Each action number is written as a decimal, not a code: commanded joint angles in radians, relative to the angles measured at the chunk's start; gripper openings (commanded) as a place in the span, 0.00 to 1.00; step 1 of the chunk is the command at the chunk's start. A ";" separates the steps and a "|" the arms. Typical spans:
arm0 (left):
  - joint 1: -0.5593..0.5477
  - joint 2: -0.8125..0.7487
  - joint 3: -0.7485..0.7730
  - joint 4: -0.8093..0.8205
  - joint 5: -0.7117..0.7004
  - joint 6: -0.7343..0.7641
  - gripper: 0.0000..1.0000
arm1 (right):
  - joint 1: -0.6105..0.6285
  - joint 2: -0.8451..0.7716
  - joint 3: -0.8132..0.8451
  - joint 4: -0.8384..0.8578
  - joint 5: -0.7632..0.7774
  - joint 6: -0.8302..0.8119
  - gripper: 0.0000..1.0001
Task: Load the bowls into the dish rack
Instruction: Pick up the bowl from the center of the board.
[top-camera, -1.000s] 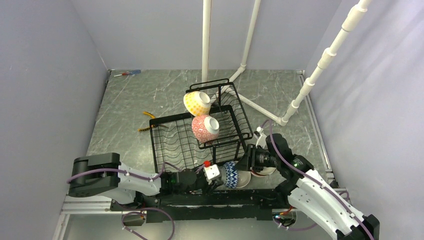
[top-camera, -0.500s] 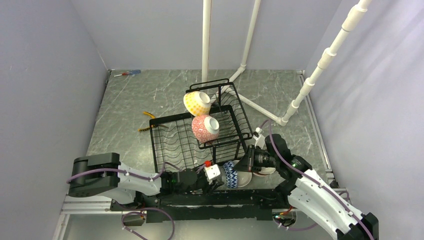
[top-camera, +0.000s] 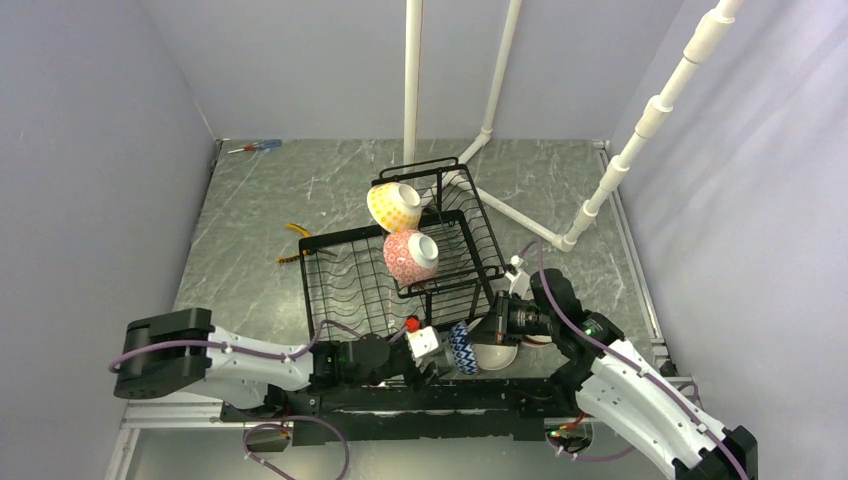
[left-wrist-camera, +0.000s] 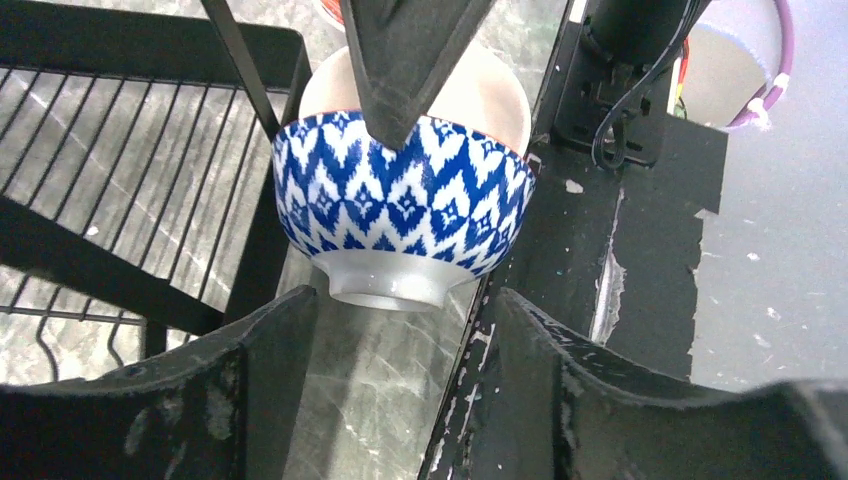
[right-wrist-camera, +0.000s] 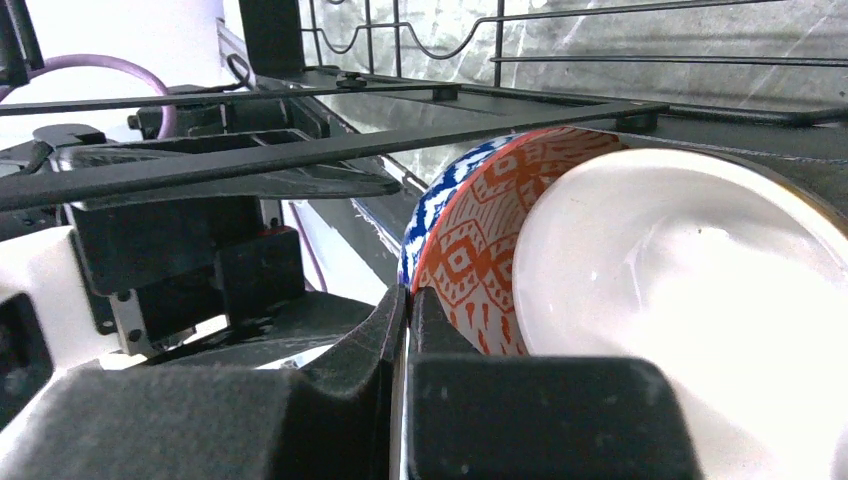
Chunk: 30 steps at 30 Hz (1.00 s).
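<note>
A: Where is the blue zigzag bowl (left-wrist-camera: 405, 215) found?
B: Beside the dish rack's (left-wrist-camera: 150, 45) near right corner, tipped sideways; its rim is pinched by the right gripper (right-wrist-camera: 408, 300). Its foot is pointed at the left gripper (left-wrist-camera: 405, 305), whose jaws are spread apart.

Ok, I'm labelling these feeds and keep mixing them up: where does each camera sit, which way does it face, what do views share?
Top external: above and behind the arms, looking down at the dish rack; both arms show.
Left wrist: on the left arm, facing the blue-white bowl beyond its open left pincer.
Right wrist: on the right arm, facing the rack; right pincer shut on that bowl's rim.
Shared: all three show that bowl.
</note>
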 joint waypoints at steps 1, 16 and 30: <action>-0.006 -0.101 0.038 -0.106 -0.029 0.042 0.74 | -0.002 -0.033 0.020 0.115 -0.033 0.006 0.00; -0.005 -0.353 0.168 -0.572 0.114 0.297 0.90 | -0.002 -0.129 -0.007 0.103 -0.144 -0.112 0.00; -0.006 -0.281 0.368 -0.869 0.377 0.606 0.91 | -0.003 -0.106 0.041 0.058 -0.219 -0.301 0.00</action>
